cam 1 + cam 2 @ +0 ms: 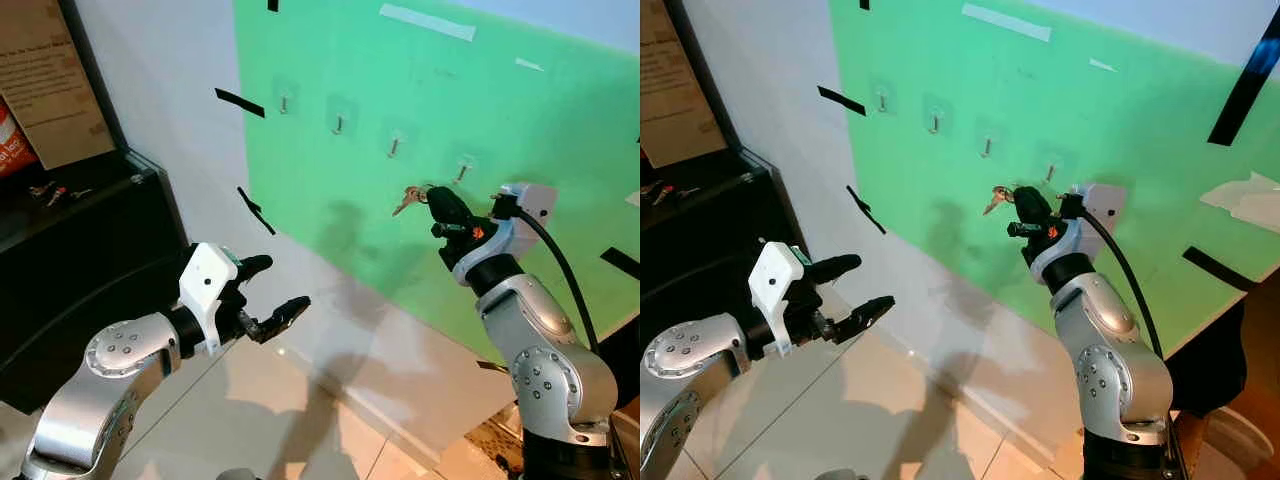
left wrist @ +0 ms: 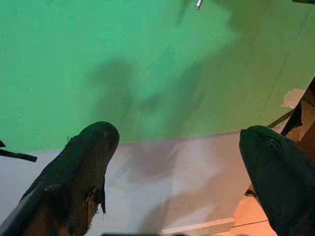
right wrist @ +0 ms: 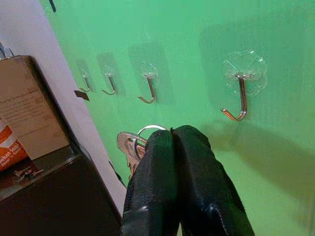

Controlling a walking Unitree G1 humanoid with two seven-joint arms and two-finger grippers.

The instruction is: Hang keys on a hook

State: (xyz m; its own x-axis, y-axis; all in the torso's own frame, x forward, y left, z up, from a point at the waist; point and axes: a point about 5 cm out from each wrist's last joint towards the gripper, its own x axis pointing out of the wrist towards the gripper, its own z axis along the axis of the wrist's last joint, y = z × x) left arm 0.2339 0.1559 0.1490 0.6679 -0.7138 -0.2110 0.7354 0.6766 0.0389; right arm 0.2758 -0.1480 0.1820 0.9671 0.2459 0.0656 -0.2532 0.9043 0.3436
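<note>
At the far left a black cabinet stood against the white wall, with a brown box on its top and some small bits beside the box, too small to identify. The right wrist view showed the same box and bits at the cabinet's top edge.

The left gripper hovered in front of the wall's lower part, its two fingers spread wide with nothing between them. The left wrist view showed both fingers far apart against the green panel and the white strip beneath it; a small metal tip at that picture's edge was cut off.

On the green panel a row of four hooks ran along its upper part. The head views showed them small and faint; the right wrist view showed them plainly, each a bent metal hook on a clear pad, the nearest hook bare. Black tape strips sat near the panel's left edge.

The right gripper was raised to the panel, just below and beside the rightmost hook, fingers pinched together on the keys. The keys jutted toward the left from the fingertips, apart from the hook. In the wrist view the ring and one key blade showed, the rest hidden behind the fingers.
</note>
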